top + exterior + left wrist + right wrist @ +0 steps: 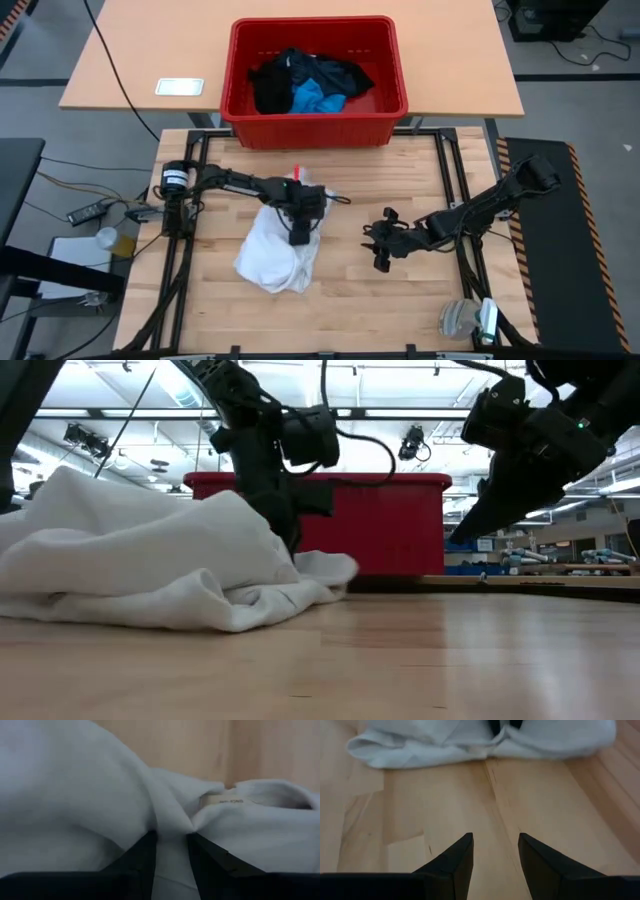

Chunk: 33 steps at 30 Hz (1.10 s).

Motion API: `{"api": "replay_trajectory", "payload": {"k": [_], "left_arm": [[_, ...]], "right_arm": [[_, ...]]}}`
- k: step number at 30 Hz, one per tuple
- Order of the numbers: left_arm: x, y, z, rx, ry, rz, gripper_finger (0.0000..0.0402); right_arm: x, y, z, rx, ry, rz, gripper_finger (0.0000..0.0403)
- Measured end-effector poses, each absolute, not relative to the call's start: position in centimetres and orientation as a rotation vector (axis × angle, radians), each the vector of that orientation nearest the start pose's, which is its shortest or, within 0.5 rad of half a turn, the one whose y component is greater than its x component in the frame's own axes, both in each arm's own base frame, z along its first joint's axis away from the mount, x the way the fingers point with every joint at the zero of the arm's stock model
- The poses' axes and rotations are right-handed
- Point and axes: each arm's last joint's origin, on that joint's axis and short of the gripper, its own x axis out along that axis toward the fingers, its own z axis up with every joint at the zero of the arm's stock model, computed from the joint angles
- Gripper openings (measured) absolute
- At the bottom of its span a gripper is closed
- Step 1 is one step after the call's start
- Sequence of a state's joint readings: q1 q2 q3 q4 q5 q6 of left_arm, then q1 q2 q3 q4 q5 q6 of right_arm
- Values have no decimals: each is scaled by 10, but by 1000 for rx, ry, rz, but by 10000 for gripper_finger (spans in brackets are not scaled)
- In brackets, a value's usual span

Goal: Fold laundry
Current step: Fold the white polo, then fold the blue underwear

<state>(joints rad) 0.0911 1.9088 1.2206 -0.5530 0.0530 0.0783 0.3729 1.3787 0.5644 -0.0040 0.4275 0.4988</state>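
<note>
While red crate (318, 120) holds black garments (300, 78), blue piece (318, 99)

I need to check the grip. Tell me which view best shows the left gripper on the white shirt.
The left wrist view: the left gripper pinches a fold of the white shirt between its fingers. The high view shows it from above on the shirt; the low view shows it behind the pile; the right wrist view shows only its tips.

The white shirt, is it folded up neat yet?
No, not folded. The white shirt lies crumpled in a lumpy heap on the table, pinched by the left gripper.
</note>
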Motion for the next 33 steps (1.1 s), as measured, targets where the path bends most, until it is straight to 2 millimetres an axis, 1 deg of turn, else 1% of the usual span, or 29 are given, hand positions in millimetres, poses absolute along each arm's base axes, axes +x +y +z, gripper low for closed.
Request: {"api": "replay_trajectory", "payload": {"k": [3,6,8,10,14,17,19,20,22,26,27,30,33], "left_arm": [[357,37,156,-24,1290,25,118],[350,37,162,5,1327,72,118],[340,37,162,3,1340,99,118],[324,35,161,-10,1346,121,118],[280,32,160,-41,1306,194,118],[249,32,165,-94,1263,234,118],[235,30,170,-119,1231,254,118],[231,30,175,-128,1205,258,118],[229,28,193,-118,1113,263,118],[232,22,234,-54,880,256,118],[233,21,242,-42,829,250,118],[233,16,256,-13,689,220,118],[235,5,256,46,509,164,118]], "right_arm": [[235,80,153,162,731,-227,164],[234,82,151,171,744,-212,164],[233,84,151,168,743,-209,164],[232,85,152,159,735,-211,164],[231,87,152,149,739,-209,164],[231,87,152,147,734,-218,164],[231,88,152,141,728,-226,164],[231,88,152,142,725,-229,164],[232,86,153,147,718,-233,164],[239,79,157,153,660,-238,164],[242,77,160,158,638,-231,164],[254,67,175,189,587,-214,164],[267,52,191,155,540,-243,164]]}}
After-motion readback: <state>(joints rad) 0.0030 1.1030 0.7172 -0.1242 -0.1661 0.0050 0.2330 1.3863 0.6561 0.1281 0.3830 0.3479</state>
